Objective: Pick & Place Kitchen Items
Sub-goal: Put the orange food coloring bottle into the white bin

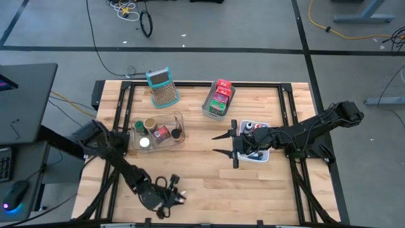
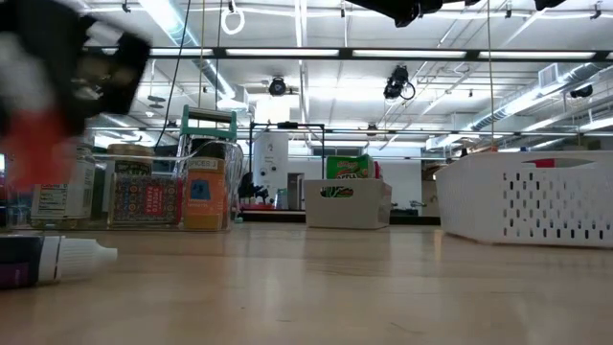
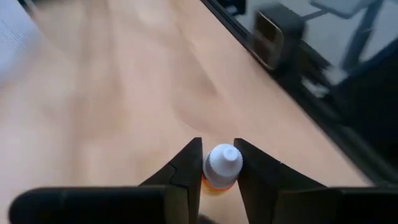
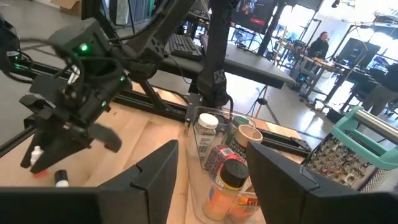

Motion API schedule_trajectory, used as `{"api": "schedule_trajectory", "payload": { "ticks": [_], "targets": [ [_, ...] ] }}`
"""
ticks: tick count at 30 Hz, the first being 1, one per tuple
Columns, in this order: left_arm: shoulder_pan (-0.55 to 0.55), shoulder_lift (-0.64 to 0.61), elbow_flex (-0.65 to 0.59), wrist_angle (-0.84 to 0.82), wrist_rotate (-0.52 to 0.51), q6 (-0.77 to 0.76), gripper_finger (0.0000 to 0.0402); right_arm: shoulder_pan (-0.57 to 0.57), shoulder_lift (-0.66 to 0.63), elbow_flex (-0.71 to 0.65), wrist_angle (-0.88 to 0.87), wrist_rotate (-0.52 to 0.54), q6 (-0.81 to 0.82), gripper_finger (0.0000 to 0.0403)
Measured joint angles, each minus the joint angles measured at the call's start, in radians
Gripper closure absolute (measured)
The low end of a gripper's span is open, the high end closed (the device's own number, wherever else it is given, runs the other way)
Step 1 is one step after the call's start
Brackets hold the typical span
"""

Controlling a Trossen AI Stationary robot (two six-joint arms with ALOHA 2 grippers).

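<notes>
My left gripper (image 3: 219, 163), near the table's front left (image 1: 177, 197), is shut on a tiny bottle (image 3: 222, 167) with a white cap and an orange body. Another tiny bottle (image 2: 57, 259) with a white cap lies on its side on the wood beside it (image 4: 61, 179). Jars and tins stand in a clear bin (image 1: 158, 132). Red and green packets stand in a grey bin (image 1: 218, 100). My right gripper (image 1: 223, 144) hangs open and holds nothing, level above the table's middle, beside the white basket (image 1: 256, 152). My left gripper pinches the tiny bottle between its two fingers, just below the white cap (image 3: 219, 174). The fingers slant down from the table's left side. The cap's tip pokes out past the fingers. Whether the bottle's bottom rests on the wood I cannot tell.
A teal-handled metal grater (image 1: 163, 87) stands at the far left of the table. The white basket (image 2: 527, 201) holds small bottles. Bare wood stretches across the near middle (image 1: 253, 190). People sit at desks in the room beyond.
</notes>
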Motion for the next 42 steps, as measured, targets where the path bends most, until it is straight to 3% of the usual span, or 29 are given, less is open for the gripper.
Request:
{"api": "schedule_trajectory", "payload": {
  "ticks": [3, 8, 11, 14, 17, 21, 23, 34, 42],
  "targets": [
    [0.057, -0.064, 0.0, 0.0, -0.02, 0.203, 0.0306, -0.008, 0.0, 0.0, 0.0, 0.0, 0.019, 0.0201],
    [0.185, -0.177, 0.0, 0.01, -0.036, 0.508, 0.0318, -0.037, 0.0, 0.0, 0.001, 0.0, 0.2, 0.0201],
    [0.258, -0.232, 0.0, 0.096, -0.035, 0.657, 0.0318, -0.058, 0.0, 0.0, 0.001, -0.018, 0.249, 0.0201],
    [0.309, -0.264, 0.0, 0.237, 0.005, 0.782, 0.0311, -0.08, 0.0, 0.0, -0.003, -0.132, 0.255, 0.0201],
    [0.347, -0.278, 0.0, 0.369, 0.14, 0.892, 0.0309, -0.093, 0.003, 0.0, 0.0, -0.299, 0.253, 0.0201],
    [0.386, -0.278, 0.0, 0.475, 0.34, 0.939, 0.0313, -0.095, 0.027, 0.0, 0.062, -0.407, 0.252, 0.0207],
    [0.403, -0.278, 0.001, 0.472, 0.384, 0.923, 0.0313, -0.095, 0.046, 0.001, 0.107, -0.431, 0.267, 0.0212],
    [0.423, -0.278, 0.001, 0.499, 0.383, 0.965, 0.0315, -0.099, 0.198, 0.0, 0.453, -0.609, 0.382, 0.0225],
    [0.423, -0.278, 0.001, 0.5, 0.38, 1.005, 0.0312, -0.098, 0.197, 0.0, 0.455, -0.62, 0.451, 0.0222]
  ]
}}
